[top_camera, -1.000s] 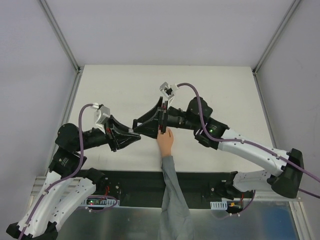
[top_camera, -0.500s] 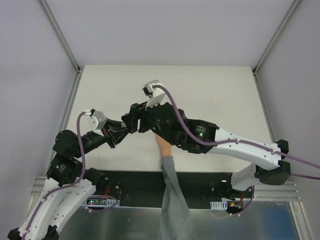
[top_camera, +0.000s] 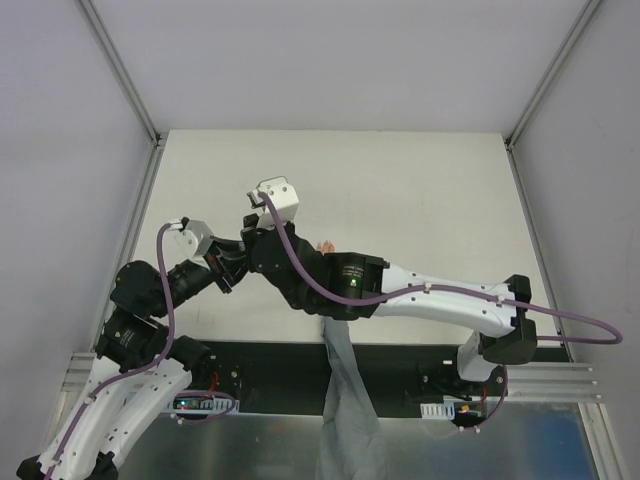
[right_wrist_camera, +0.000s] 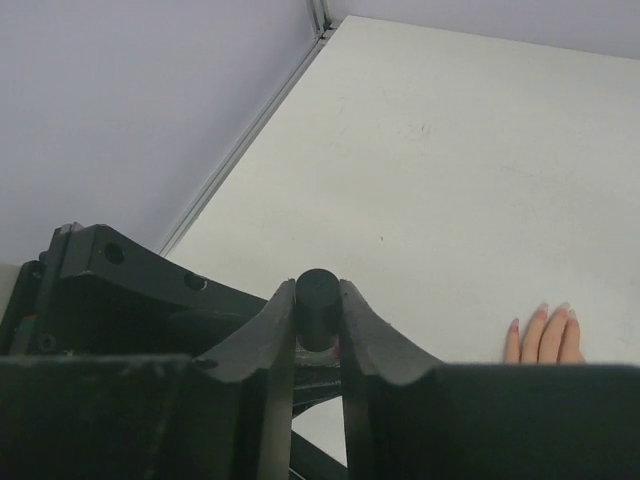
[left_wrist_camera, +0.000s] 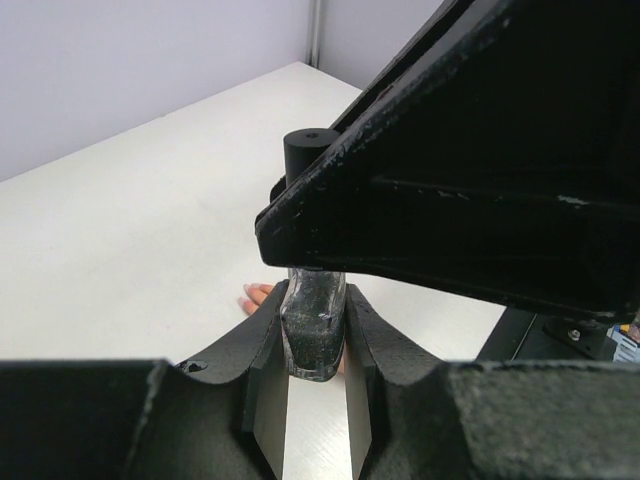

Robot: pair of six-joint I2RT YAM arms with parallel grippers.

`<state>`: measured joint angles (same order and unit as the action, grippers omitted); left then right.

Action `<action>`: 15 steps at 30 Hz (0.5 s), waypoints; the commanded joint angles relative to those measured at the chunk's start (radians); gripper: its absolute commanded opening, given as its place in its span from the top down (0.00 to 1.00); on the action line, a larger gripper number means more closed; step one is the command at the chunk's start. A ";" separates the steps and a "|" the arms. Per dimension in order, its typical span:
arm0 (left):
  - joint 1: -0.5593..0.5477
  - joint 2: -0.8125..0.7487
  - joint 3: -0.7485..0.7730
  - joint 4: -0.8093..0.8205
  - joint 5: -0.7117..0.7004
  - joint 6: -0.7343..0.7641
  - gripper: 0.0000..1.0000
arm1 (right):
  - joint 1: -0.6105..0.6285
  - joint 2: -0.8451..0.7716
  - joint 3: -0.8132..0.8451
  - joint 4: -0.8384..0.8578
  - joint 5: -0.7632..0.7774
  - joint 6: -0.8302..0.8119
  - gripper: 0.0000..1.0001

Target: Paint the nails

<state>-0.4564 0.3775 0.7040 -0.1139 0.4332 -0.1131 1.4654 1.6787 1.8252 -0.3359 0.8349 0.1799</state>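
The left fingers (left_wrist_camera: 262, 352) are clamped on the glass body of a small dark bottle (left_wrist_camera: 314, 335), holding it upright well above the surface (right_wrist_camera: 450, 150). The right fingers (right_wrist_camera: 275, 335) come in from the side and are closed against either side of the bottle's black cap (right_wrist_camera: 318, 300). The two arms meet over the left-middle of the surface, and the right arm reaches across from its own side. The mannequin hand (right_wrist_camera: 545, 335) lies flat just beside and past the bottle, mostly hidden under the right arm from overhead. Its nails (right_wrist_camera: 544, 310) point toward the far edge, and its grey sleeve (top_camera: 345, 400) trails back between the arm bases.
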 commanded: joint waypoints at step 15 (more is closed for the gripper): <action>0.005 -0.011 0.046 0.159 0.511 -0.212 1.00 | -0.336 -0.315 -0.567 0.736 -1.560 -0.082 1.00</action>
<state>-0.4561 0.3809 0.7044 -0.1539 0.6052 -0.2222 1.2381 1.3754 1.2934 0.1493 0.0177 0.0254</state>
